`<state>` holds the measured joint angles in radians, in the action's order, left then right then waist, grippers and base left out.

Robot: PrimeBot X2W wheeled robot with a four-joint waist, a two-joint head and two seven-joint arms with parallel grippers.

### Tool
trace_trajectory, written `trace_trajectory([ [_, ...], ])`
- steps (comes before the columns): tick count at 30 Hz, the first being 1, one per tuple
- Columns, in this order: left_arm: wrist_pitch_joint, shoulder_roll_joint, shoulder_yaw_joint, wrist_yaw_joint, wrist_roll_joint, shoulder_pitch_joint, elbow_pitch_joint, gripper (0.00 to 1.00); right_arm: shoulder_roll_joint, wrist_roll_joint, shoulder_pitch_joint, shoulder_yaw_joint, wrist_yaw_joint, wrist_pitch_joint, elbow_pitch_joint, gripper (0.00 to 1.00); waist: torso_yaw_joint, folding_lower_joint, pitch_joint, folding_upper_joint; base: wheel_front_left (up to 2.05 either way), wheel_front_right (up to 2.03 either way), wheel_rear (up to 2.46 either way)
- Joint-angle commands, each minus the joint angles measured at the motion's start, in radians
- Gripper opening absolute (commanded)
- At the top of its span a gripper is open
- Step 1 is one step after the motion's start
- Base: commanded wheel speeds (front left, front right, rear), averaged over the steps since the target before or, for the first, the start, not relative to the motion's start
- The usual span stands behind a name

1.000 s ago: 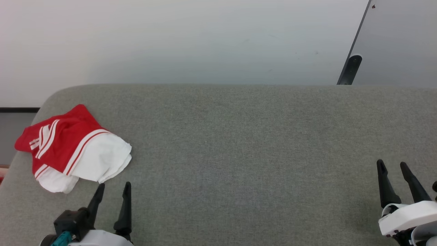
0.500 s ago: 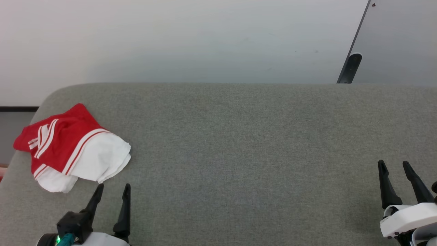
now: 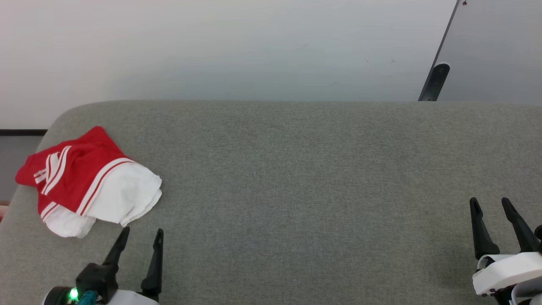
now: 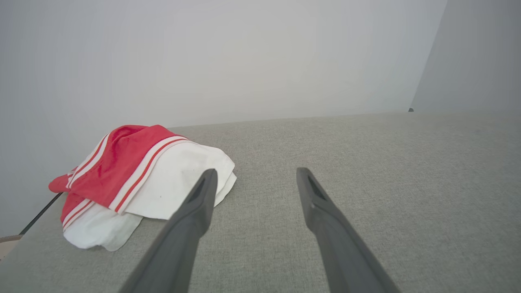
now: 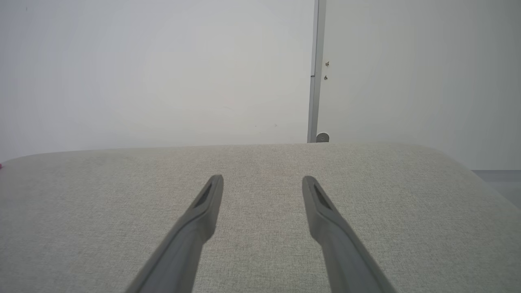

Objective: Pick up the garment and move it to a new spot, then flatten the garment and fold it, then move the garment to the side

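The biggest thing before me is the grey, woven-fabric-covered desk [image 3: 296, 169], broad and flat with rounded corners. Its cover looks coarse and slightly soft. If I come down too steeply, I expect my fingertips could dig into that weave and drag it instead of sliding under cloth.

At the desk's left edge, toward its far-left corner, lies the red soft jersey T-shirt with white sleeves and white-and-red striped trim [image 3: 84, 182]. It is bunched into a loose heap, red on top and white layers spilling toward the desk's middle. One red corner reaches the left edge, possibly just over it. The fabric looks thin and limp, so a pinch may catch only one layer and the rest would trail or unfold unevenly. A nudge outward could send the heap off the left edge. No number shows on it as it lies.

My left jaws stand apart and empty over the desk's near-left part, just short of the white folds, touching nothing. The long dark tapered fingers [image 4: 195, 211] look hard and smooth, so I judge they could slip on jersey.

My right jaws, also apart and empty, sit at the desk's near-right part, well away from the T-shirt.
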<state>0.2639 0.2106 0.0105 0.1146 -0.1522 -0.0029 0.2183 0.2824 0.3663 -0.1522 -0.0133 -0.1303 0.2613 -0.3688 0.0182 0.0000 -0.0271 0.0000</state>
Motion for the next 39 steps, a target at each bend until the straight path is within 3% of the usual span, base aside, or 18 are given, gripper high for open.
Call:
trace_trajectory([
  [1,0.001,0.002,0.001,0.005,0.001,-0.004,0.004,1.0,-0.001,-0.001,0.008,0.001,-0.001,0.005,0.004,1.0,-0.001,0.0,-0.001,0.0,0.0,0.0,0.0],
  [9,0.001,-0.006,0.01,0.008,-0.019,-0.014,0.01,1.0,-0.001,0.006,0.008,0.001,-0.001,0.005,0.003,1.0,-0.015,0.0,-0.003,0.0,0.0,0.0,0.0],
  [14,0.001,-0.014,0.018,0.007,-0.026,-0.024,0.012,1.0,0.006,0.015,-0.001,-0.012,-0.001,0.005,0.001,1.0,-0.062,0.0,-0.006,0.0,0.0,0.0,0.0],
  [28,0.001,-0.054,0.062,-0.01,-0.027,0.023,0.0,1.0,0.032,0.028,-0.02,-0.09,-0.001,0.004,-0.021,1.0,-0.319,0.0,0.008,0.0,0.0,0.0,0.0],
  [36,0.001,-0.07,0.085,-0.016,-0.029,0.064,-0.016,1.0,0.043,0.044,-0.031,-0.143,-0.001,0.003,-0.038,1.0,-0.514,0.0,0.018,0.0,0.0,0.0,0.0],
  [39,0.001,-0.08,0.116,-0.027,-0.041,0.087,-0.037,1.0,0.044,0.043,-0.077,-0.207,-0.001,0.001,-0.042,1.0,-0.54,0.0,-0.001,0.0,0.0,0.0,0.0],
])
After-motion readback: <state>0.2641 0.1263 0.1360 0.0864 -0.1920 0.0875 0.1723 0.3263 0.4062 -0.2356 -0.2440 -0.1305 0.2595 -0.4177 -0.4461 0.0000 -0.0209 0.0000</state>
